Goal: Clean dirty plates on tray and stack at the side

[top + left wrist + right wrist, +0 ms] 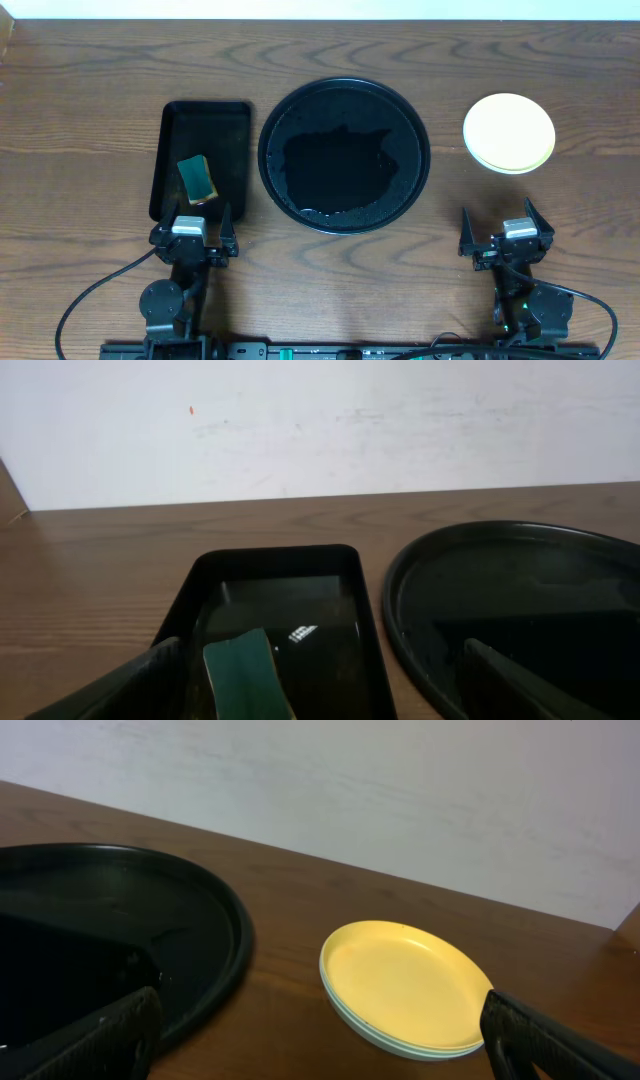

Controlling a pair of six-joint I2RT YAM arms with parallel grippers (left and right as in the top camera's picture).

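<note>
The plates (509, 132) stand stacked on the bare wood to the right of the round black tray (344, 155), the pale yellow one on top (405, 982) and mint-blue rims showing under it. The tray (120, 940) holds no plate, only a wet sheen (510, 600). My left gripper (195, 235) hovers open near the table's front edge, just in front of the rectangular tray. My right gripper (507, 238) is open too, in front of the stack, nothing between its fingers (540, 1040).
A smaller rectangular black tray (205, 125) lies left of the round one, with a green and yellow sponge (197, 178) at its near end (250, 675). A pale wall runs along the table's far edge.
</note>
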